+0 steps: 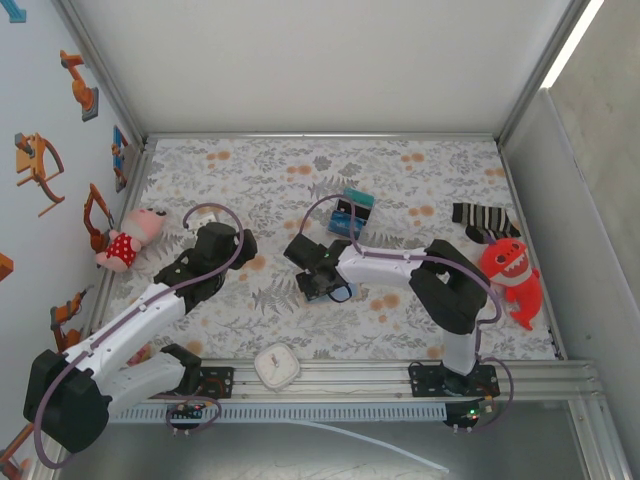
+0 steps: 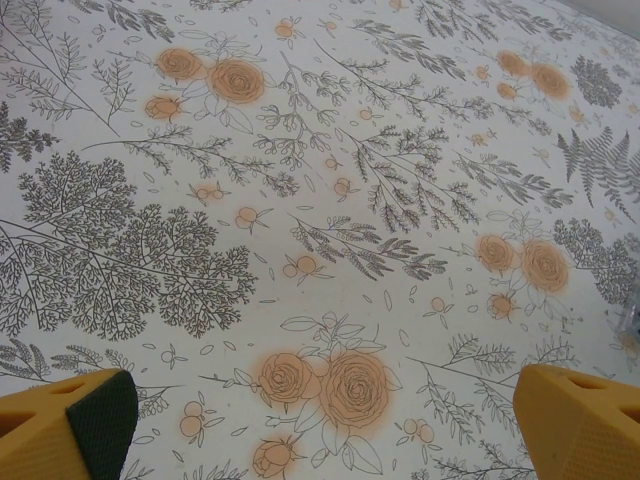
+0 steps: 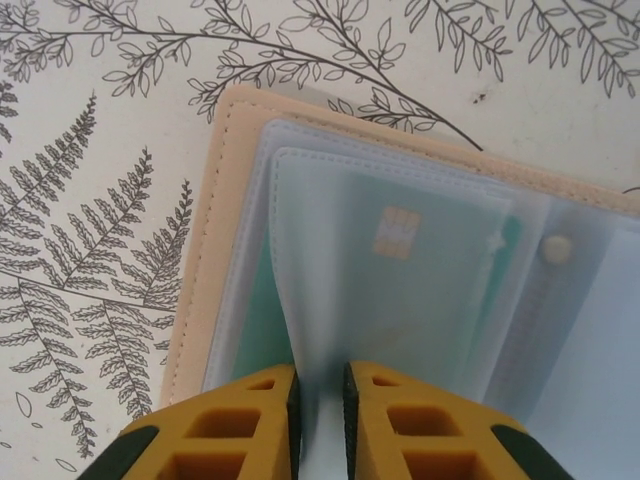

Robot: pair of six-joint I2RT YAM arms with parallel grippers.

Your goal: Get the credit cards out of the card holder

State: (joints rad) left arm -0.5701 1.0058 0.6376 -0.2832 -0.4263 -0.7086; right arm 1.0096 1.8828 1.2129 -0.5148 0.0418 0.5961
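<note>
Right wrist view: the right gripper [image 3: 320,422], its yellow fingers [image 3: 245,425] drawn almost together, is still part open over a fold of the clear sleeve [image 3: 330,300] that rises from the card holder [image 3: 222,230]. The card holder lies open and flat on the flowered cloth [image 3: 90,250], directly ahead of and under the fingertips. Its tan cover edge lies to the left and its pale blue-grey inside faces up. A green card [image 3: 420,290] with a gold chip [image 3: 397,232] sits inside the sleeve, just beyond the fingertips. A round snap [image 3: 556,248] shows to the right of it.

Top external view: the same gripper [image 1: 322,280] points down near the middle of the table, with a blue corner of the card holder [image 1: 345,292] showing at its right side. A teal, blue and black block [image 1: 350,212] stands just behind it.

Left wrist view: the left gripper [image 2: 320,428] hangs released, jaws spread wide over bare cloth, holding nothing.

Around the table edges lie a pink doll [image 1: 125,240] at the left, and a striped sock [image 1: 483,220] and a red shark toy [image 1: 512,280] at the right, all well apart from the card holder.
</note>
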